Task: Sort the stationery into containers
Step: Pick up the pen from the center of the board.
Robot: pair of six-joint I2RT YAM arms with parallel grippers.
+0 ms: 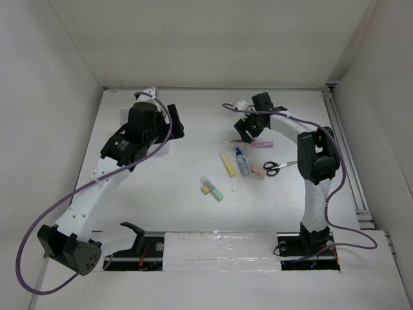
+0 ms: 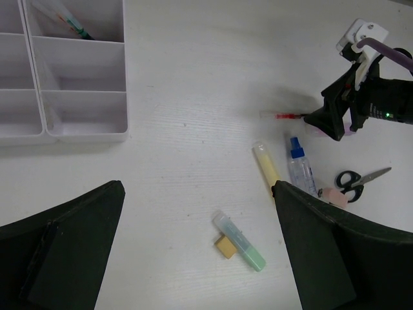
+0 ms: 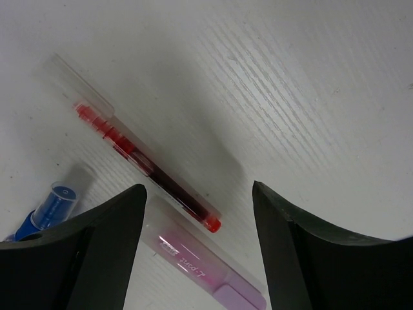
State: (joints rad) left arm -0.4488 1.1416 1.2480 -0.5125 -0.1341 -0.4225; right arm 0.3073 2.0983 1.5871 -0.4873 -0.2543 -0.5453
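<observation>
Seemingly half-open, right claw (image 3: 197,194) astride red pen (image 3: 193,261)

- A white tray (image 2: 84,135), divided into compartments, is set well apart from the loose items. A thin pen (image 2: 64,22) is laid slanted in one far compartment.
- A red pen (image 3: 145,165) with a clear cap is laid flat, just beside a pink highlighter (image 3: 200,268).
- A yellow highlighter (image 2: 266,166) and a blue-capped clear bottle (image 2: 300,169) are laid side by side.
- Black-handled scissors (image 2: 361,179) are laid flat with blades together, and a pink eraser (image 2: 333,197) is found just beside the handles.
- A green highlighter (image 2: 240,241) is laid nearer, with a tan eraser (image 2: 224,246) touching its side.
</observation>
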